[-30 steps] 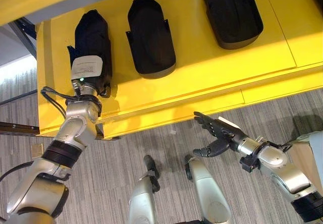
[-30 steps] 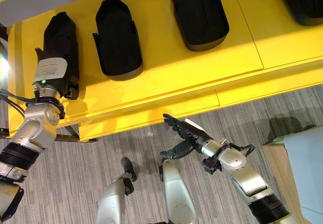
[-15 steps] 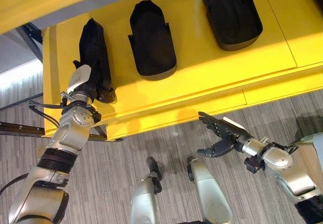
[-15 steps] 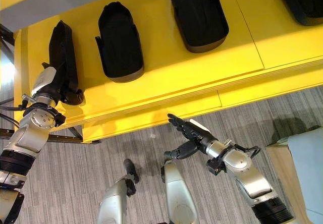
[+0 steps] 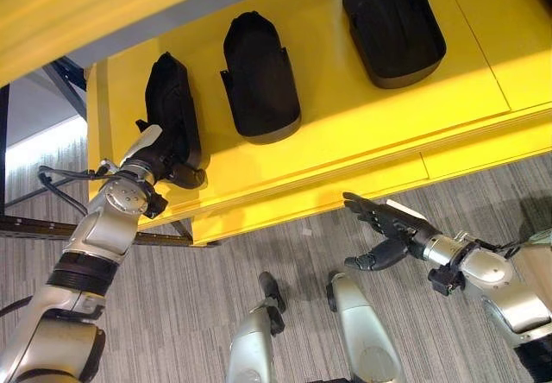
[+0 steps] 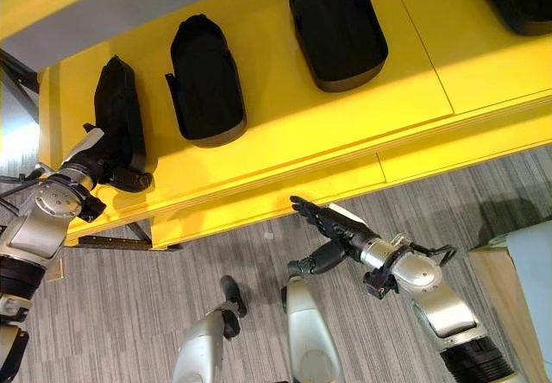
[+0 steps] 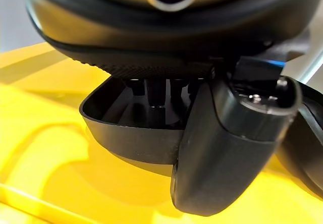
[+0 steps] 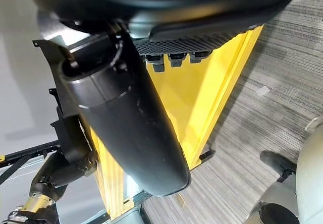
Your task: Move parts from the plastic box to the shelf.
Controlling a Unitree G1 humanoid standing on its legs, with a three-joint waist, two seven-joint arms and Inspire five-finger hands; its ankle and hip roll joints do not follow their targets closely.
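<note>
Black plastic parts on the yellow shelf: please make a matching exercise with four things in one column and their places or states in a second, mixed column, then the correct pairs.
Things:
1. Leftmost black plastic part
2. Middle black plastic part
3. Right hand
4. Yellow shelf

Places or states:
A. Open, over the grey floor in front of the shelf
B. Held by the left hand
C. Carries the black parts
D. Lies free, between two other parts

Pairs: 1-B, 2-D, 3-A, 4-C
</note>
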